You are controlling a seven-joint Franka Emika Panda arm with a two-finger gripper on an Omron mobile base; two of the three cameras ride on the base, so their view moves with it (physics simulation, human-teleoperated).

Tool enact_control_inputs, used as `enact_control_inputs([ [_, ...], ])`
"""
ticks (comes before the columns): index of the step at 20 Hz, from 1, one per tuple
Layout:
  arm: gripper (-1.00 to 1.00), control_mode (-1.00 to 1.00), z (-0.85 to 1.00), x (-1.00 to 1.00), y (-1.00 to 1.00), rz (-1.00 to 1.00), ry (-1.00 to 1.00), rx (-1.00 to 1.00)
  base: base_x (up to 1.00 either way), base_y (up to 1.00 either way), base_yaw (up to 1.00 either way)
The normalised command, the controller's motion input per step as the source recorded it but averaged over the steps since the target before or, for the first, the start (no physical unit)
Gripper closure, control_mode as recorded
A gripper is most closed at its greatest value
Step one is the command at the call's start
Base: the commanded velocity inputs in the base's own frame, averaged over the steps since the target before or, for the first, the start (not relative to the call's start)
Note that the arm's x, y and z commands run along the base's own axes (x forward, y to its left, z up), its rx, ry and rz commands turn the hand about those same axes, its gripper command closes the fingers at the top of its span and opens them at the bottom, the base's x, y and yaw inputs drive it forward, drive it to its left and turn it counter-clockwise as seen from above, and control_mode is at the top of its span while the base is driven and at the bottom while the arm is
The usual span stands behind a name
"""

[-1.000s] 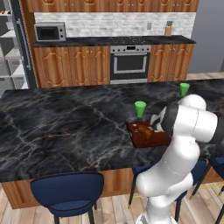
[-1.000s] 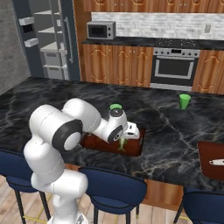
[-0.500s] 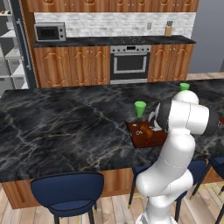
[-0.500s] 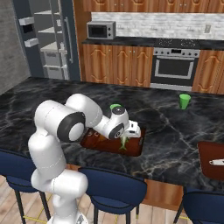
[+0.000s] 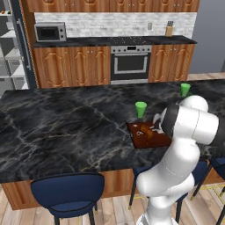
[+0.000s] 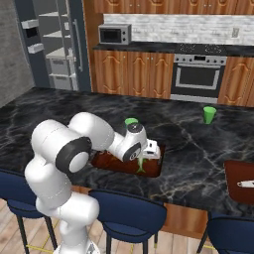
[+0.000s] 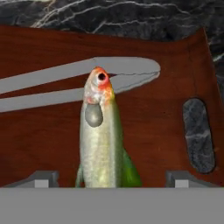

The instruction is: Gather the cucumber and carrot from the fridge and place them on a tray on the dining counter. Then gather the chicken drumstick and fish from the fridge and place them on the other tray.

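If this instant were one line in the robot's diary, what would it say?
stage: placing fish | gripper: open, astride fish | fish: over brown tray on dining counter | grip: released

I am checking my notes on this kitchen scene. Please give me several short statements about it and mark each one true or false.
1. The fish is above a brown wooden tray. True.
2. The gripper is shut tight on the fish. False: its fingertips stand wide apart on both sides of the fish, clear of it.
3. Two green cups stand on the dining counter. True: one green cup is near the tray, another green cup is farther off.
4. The tray has no handle hole. False: a handle slot shows the dark counter through it.
5. The oven is white. False: it is steel grey.
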Motion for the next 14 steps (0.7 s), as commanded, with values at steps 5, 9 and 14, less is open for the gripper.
enact_control_inputs([
  [5, -1.0, -1.0, 0.55, -0.29, 0.0, 0.0, -0.05, 0.0, 0.0, 0.0, 0.0],
  [9, -1.0, -1.0, 0.66, -0.42, 0.0, 0.0, -0.07, 0.0, 0.0, 0.0, 0.0],
  [14, -1.0, -1.0, 0.78, -0.38, 0.25, 0.0, -0.02, 0.0, 0.0, 0.0, 0.0],
])
